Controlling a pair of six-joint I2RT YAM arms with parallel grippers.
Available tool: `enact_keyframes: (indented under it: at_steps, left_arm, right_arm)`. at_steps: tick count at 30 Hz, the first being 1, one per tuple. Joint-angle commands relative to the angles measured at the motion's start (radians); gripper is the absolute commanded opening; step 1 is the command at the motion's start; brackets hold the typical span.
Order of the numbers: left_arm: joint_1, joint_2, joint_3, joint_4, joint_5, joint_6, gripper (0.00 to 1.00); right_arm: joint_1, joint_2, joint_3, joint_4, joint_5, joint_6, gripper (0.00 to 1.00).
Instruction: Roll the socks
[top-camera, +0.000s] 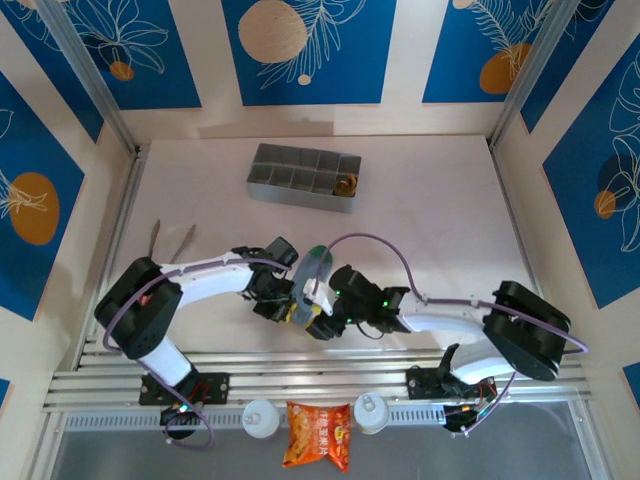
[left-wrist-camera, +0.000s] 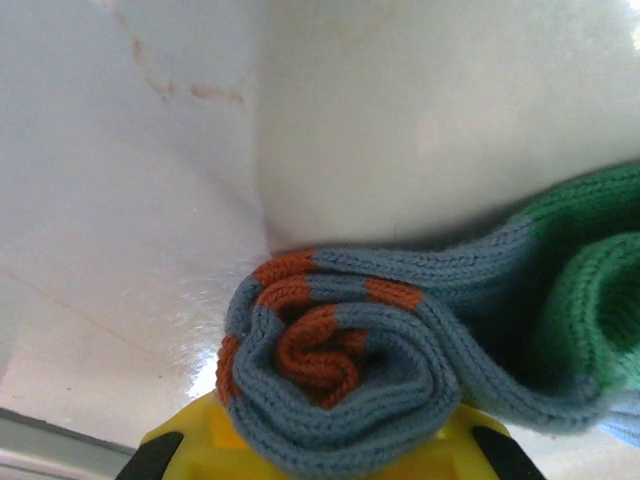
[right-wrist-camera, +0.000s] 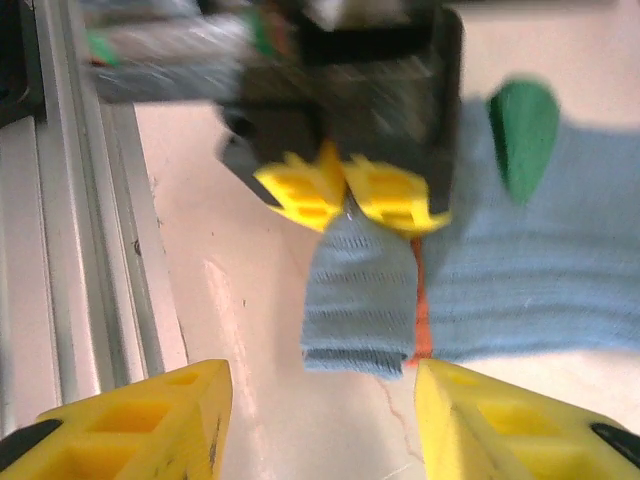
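Since the grey-blue sock (left-wrist-camera: 400, 290) looks soft and springy, best grip the roll's thick middle; the left tool (right-wrist-camera: 345, 195) is clamped on it; the right tool (right-wrist-camera: 320, 410) gapes empty, sock just ahead

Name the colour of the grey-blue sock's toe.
Green toe, best seen in the top external view.

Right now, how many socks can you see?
1 for sure: the grey-blue sock between the arms, its rolled cuff pinched in the left end effector. Brownish strips at far left are too small to identify.
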Motion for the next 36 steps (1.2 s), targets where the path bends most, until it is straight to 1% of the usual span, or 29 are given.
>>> enact_keyframes:
  at_steps: [1, 2, 8, 11, 14, 19, 22, 29, 31, 34, 36]
  left_arm:
    - [-0.003, 0.148, -0.05, -0.257, -0.069, 0.022, 0.0]
    - [0.0, 0.155, -0.036, -0.27, -0.071, 0.025, 0.0]
    - [0.004, 0.196, 0.026, -0.291, -0.081, 0.037, 0.0]
    - [0.006, 0.213, 0.046, -0.292, -0.08, 0.043, 0.0]
    - [0.006, 0.219, 0.055, -0.293, -0.081, 0.046, 0.0]
    - [0.007, 0.23, 0.075, -0.295, -0.078, 0.056, 0.0]
    - [0.007, 0.231, 0.083, -0.293, -0.077, 0.057, 0.0]
    - [0.011, 0.202, 0.076, -0.295, -0.068, 0.063, 0.0]
    - [0.013, 0.181, 0.064, -0.288, -0.061, 0.058, 0.0]
    - [0.025, 0.124, 0.03, -0.255, -0.043, 0.046, 0.0]
    - [0.032, 0.071, 0.006, -0.236, -0.043, 0.034, 0.07]
  right_arm:
    - [0.072, -0.028, -0.016, 0.008, 0.233, -0.169, 0.53]
    - [0.09, -0.018, -0.011, 0.007, 0.269, -0.19, 0.54]
    - [0.165, 0.106, 0.048, 0.047, 0.38, -0.287, 0.54]
    - [0.183, 0.171, 0.087, 0.068, 0.443, -0.315, 0.53]
    - [0.193, 0.209, 0.116, 0.072, 0.468, -0.329, 0.52]
    - [0.212, 0.259, 0.142, 0.039, 0.467, -0.324, 0.47]
    - [0.216, 0.289, 0.151, 0.007, 0.465, -0.286, 0.39]
    - [0.214, 0.379, 0.167, -0.09, 0.526, -0.139, 0.21]
    - [0.21, 0.399, 0.167, -0.111, 0.534, -0.099, 0.12]
    - [0.215, 0.421, 0.182, -0.141, 0.519, -0.066, 0.01]
    - [0.2, 0.432, 0.196, -0.173, 0.488, -0.024, 0.0]
